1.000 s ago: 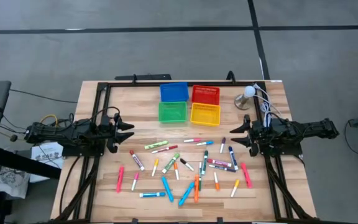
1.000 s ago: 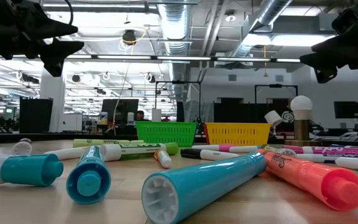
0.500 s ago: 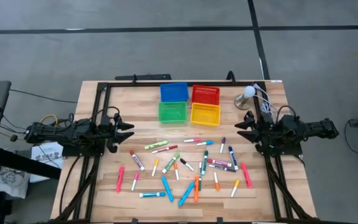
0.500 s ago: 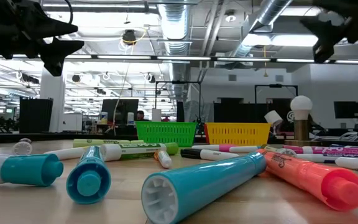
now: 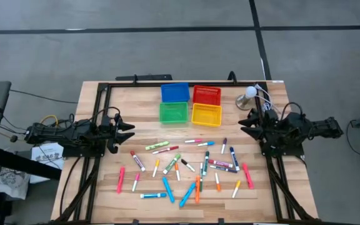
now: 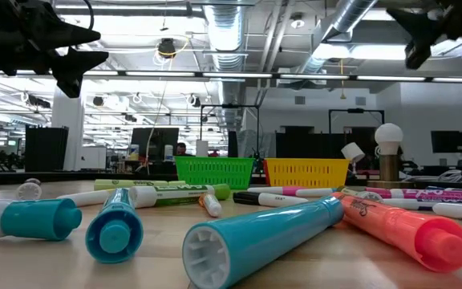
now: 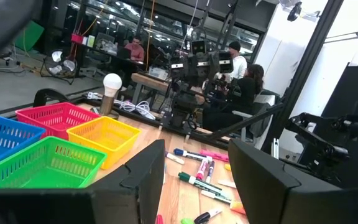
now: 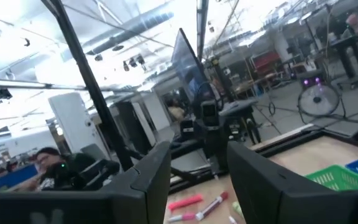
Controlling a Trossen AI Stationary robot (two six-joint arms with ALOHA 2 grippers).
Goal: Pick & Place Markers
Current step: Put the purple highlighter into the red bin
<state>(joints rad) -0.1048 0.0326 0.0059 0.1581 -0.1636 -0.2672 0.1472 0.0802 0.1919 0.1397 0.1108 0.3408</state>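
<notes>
Markers (image 5: 192,164) lay scattered flat on the wooden table (image 5: 92,200), all on the near side of the yellow bin (image 5: 206,114), which serves as landmark; none lay in any bin, and none was held; nearest the low camera lay a teal marker (image 6: 263,239) and a coral-pink marker (image 6: 403,227). Beside the yellow bin stood the green bin (image 5: 173,113), touching or nearly touching it; behind these two stood the red bin (image 5: 206,95) and the blue bin (image 5: 174,92), the four forming a square block. To the right of the yellow bin, near the table's far right corner, stood a small lamp with a white globe (image 5: 249,92), white cables trailing beside it. Left gripper (image 5: 128,132) hovered above the table, well to the left of the yellow bin and past the green one, fingers parted with a clear gap between them, grasping nothing. Right gripper (image 5: 245,127) hung above the table to the right of the yellow bin, just near the lamp, likewise parted and empty. Beyond the table, seated people (image 7: 244,78) were visible at desks in the room.
</notes>
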